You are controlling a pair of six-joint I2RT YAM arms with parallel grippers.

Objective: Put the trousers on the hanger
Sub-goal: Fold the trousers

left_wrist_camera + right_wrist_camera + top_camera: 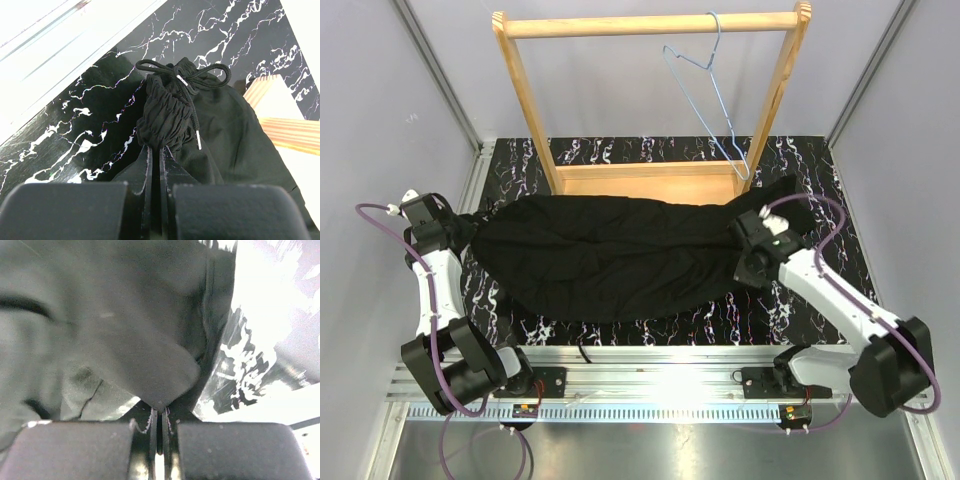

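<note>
The black trousers (pixel 610 255) lie spread across the marbled table in front of the wooden rack, stretched between both arms. My left gripper (pixel 468 230) is shut on their bunched waistband end (pixel 165 115), where a black drawstring (pixel 192 82) loops on top; the closed jaws (pixel 160 148) pinch the gathered cloth. My right gripper (pixel 745 240) is at the opposite end, shut (pixel 160 410) on a fold of the trousers (pixel 125 315), which fills most of that view. The light-blue wire hanger (pixel 712 95) hangs by its hook from the rack's top bar, above and behind the right gripper.
The wooden rack (pixel 640 180) stands at the back of the black marbled table (pixel 800 300), with its base board just behind the trousers. A metal rail (pixel 650 385) with both arm bases runs along the near edge. Grey walls close in both sides.
</note>
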